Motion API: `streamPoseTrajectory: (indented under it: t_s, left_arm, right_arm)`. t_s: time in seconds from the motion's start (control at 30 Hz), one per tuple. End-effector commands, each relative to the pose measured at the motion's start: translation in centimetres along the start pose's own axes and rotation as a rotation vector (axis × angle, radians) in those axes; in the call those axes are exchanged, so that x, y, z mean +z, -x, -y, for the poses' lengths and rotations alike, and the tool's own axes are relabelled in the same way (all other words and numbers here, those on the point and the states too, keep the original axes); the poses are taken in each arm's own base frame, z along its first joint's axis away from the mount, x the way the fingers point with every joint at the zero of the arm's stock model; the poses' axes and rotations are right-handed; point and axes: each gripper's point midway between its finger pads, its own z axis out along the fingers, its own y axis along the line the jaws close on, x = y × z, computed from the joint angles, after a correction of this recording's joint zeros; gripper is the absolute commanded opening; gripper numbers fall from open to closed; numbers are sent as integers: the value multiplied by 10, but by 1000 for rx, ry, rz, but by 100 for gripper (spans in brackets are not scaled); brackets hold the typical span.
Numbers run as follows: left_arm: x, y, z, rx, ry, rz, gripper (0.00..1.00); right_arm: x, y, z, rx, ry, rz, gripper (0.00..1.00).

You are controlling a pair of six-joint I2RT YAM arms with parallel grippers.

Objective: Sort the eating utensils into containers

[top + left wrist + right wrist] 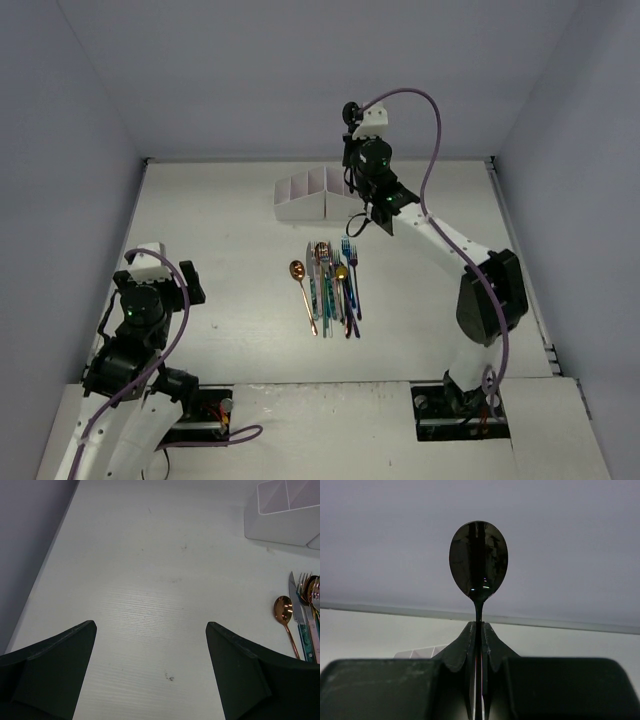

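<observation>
Arms: right one is raised high, right end effector (479,630) clamped on glossy black metal spoon (478,560); left end effector (150,650) is spread wide, empty.

Upright black spoon (478,560), bowl up, handle tight between the right hand's (478,630) closed fingers.

Closed in on three sides by plain grey-lilac walls (300,70). Floored with a white tabletop (220,220), faintly wood-grained and flecked with small dark scuffs (170,678). Lit softly and evenly, possibly from overhead.
</observation>
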Motion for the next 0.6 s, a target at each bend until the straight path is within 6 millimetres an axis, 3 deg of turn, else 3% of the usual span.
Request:
streamPoseTrajectory:
  t_s: [0.0,0.07,0.1,0.2,0.33,0.57]
  left_arm:
    - [5,18,7,-25,-15,56,90]
    - [5,18,6,-24,-14,58,90]
    - [4,19,7,-23,-15,60,90]
    - [4,19,6,-24,-15,65,90]
    - [4,19,8,-24,-24,67,90]
    - [5,19,9,-21,-30,65,90]
  right_arm:
    - [32,67,-9,41,39,246,0]
    - [45,67,-14,39,44,266,0]
    - [54,52,-15,31,42,250,0]
    - [68,42,-18,46,49,259,0]
    - [85,9,-21,46,42,237,0]
    - [88,-33,-21,88,37,179,0]
